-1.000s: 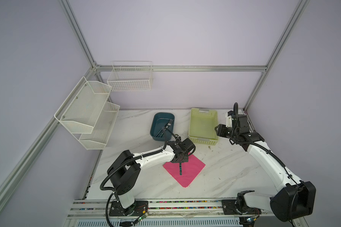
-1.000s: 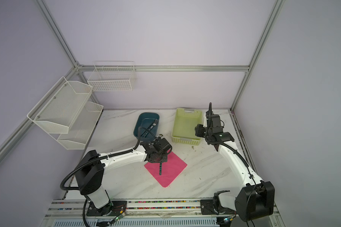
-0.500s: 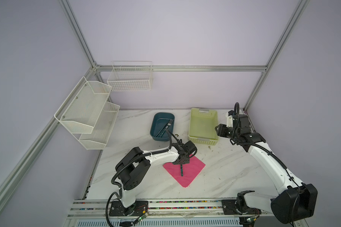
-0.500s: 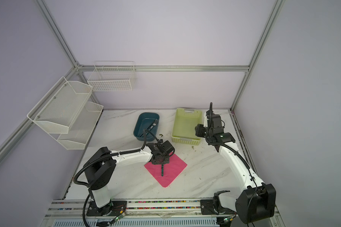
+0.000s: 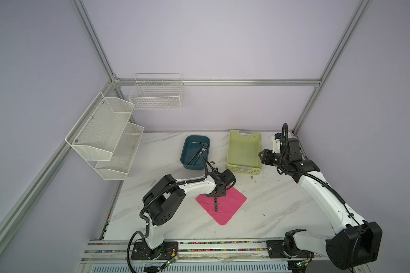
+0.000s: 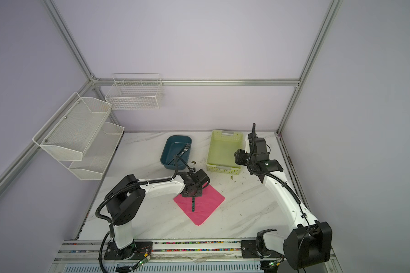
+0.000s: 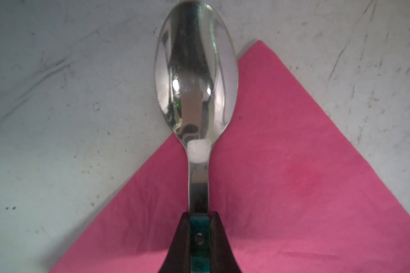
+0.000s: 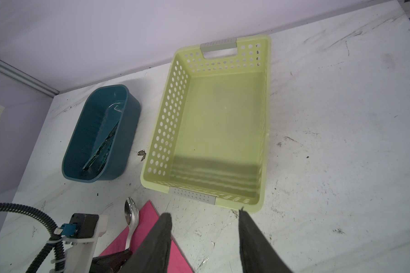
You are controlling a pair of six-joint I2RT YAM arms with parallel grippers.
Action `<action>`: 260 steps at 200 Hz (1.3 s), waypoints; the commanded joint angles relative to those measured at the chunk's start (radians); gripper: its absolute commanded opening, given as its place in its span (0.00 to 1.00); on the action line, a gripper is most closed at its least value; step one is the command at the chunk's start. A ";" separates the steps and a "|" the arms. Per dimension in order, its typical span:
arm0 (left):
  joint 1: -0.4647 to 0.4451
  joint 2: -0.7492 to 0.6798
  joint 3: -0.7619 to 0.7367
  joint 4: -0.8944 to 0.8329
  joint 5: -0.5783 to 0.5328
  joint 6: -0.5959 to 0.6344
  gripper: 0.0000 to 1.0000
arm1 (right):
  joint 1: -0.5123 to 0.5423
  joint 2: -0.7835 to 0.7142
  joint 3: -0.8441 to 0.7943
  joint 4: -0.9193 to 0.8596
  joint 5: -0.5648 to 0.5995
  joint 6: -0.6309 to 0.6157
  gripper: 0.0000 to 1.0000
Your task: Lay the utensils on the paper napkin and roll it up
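The pink paper napkin [image 5: 230, 205] [image 6: 208, 203] [image 7: 294, 189] lies as a diamond on the marble table. My left gripper [image 5: 217, 193] [image 6: 192, 194] [image 7: 199, 216] is low over its far-left edge, shut on the teal handle of the spoon [image 7: 195, 78] [image 8: 131, 215]. The handle [image 5: 215, 205] stretches over the napkin; the shiny bowl sticks out past the edge above bare table. A fork [image 5: 204, 149] and another utensil lean in the teal tub [image 5: 192, 166] [image 8: 100, 132]. My right gripper [image 5: 260, 157] [image 8: 205, 211] hangs open and holds nothing, beside the green basket's near right corner.
The pale green basket [image 5: 244, 169] [image 8: 171, 118] stands empty at the back, right of the tub. White mesh shelves [image 5: 109, 134] and a wire basket [image 5: 156, 94] hang on the left and back walls. Small dark crumbs dot the table near the basket.
The left arm's elbow swung in toward the middle and the gripper sank lower over the napkin with the spoon. The right arm has hardly moved.
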 commanded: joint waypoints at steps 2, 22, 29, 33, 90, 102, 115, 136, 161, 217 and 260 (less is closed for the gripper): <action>0.007 -0.001 0.048 0.006 -0.027 0.016 0.00 | -0.003 -0.010 -0.007 -0.014 0.001 -0.012 0.49; 0.006 0.007 0.050 0.007 -0.018 0.017 0.00 | -0.002 -0.010 -0.009 -0.014 0.002 -0.012 0.49; 0.006 0.009 0.048 0.007 -0.015 0.016 0.00 | -0.003 -0.011 -0.009 -0.014 0.002 -0.012 0.49; 0.006 0.010 0.048 0.007 -0.014 0.015 0.00 | -0.003 -0.011 -0.009 -0.014 0.002 -0.012 0.49; 0.005 0.008 0.042 0.011 -0.009 0.021 0.10 | -0.002 -0.013 -0.012 -0.015 0.001 -0.014 0.49; 0.005 0.006 0.043 0.013 -0.009 0.023 0.10 | -0.003 -0.012 -0.011 -0.015 0.001 -0.013 0.49; 0.005 0.003 0.043 0.015 -0.007 0.026 0.09 | -0.003 -0.014 -0.010 -0.015 0.002 -0.015 0.49; 0.003 -0.003 0.043 0.017 -0.008 0.030 0.08 | -0.003 -0.014 -0.010 -0.017 0.002 -0.015 0.49; -0.001 -0.013 0.042 0.025 -0.010 0.039 0.07 | -0.003 -0.015 -0.012 -0.018 0.002 -0.016 0.50; -0.010 -0.026 0.045 0.036 -0.008 0.041 0.07 | -0.003 -0.017 -0.011 -0.021 0.002 -0.018 0.50; -0.010 -0.007 0.047 0.039 0.010 0.030 0.08 | -0.003 -0.020 -0.011 -0.021 0.002 -0.018 0.50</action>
